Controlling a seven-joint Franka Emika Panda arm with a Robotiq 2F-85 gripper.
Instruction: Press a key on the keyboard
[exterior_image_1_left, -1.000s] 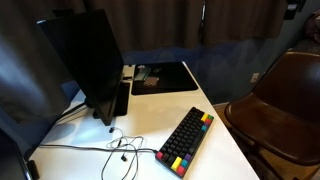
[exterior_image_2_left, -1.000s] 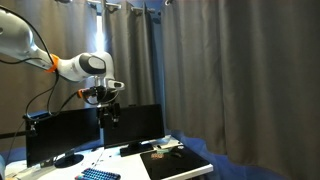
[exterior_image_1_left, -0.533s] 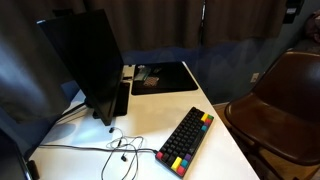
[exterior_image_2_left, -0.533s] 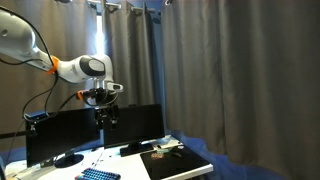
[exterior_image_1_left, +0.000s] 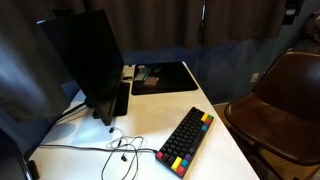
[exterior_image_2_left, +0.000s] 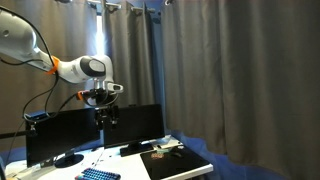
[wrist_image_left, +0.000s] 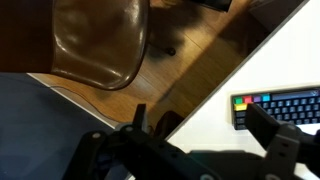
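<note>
While the arm (exterior_image_2_left: 40, 62) reaches in from the side, the claw (exterior_image_2_left: 105, 118) hangs high in the air with its fingers pointing down, well above everything on the white surface (exterior_image_1_left: 145, 115). Seen from the wrist, the claw (wrist_image_left: 197, 116) is spread wide: its two dark fingers (wrist_image_left: 139, 117) stand far apart at the bottom of the picture, with bare surface and floor showing between them.

The keyboard (exterior_image_1_left: 187, 140) lies flat on the surface, far below the claw and apart from it. In the wrist view only one end of the keyboard (wrist_image_left: 279, 107) shows, just past one fingertip, with green, red, yellow and blue keys at that end and black keys behind them. In an exterior view the keyboard (exterior_image_2_left: 98, 175) sits low down, beneath the claw and a little to one side.

Below the claw and behind it stands a dark monitor (exterior_image_1_left: 85, 60), with thin cables (exterior_image_1_left: 120, 150) trailing over the surface at its foot. A flat black mat (exterior_image_1_left: 160, 76) lies beyond the keyboard, well under the claw's height. Off the edge of the surface, a brown chair (wrist_image_left: 100, 42) stands on the wooden floor (wrist_image_left: 205, 55). Dark curtains (exterior_image_2_left: 230, 80) hang behind the claw.
</note>
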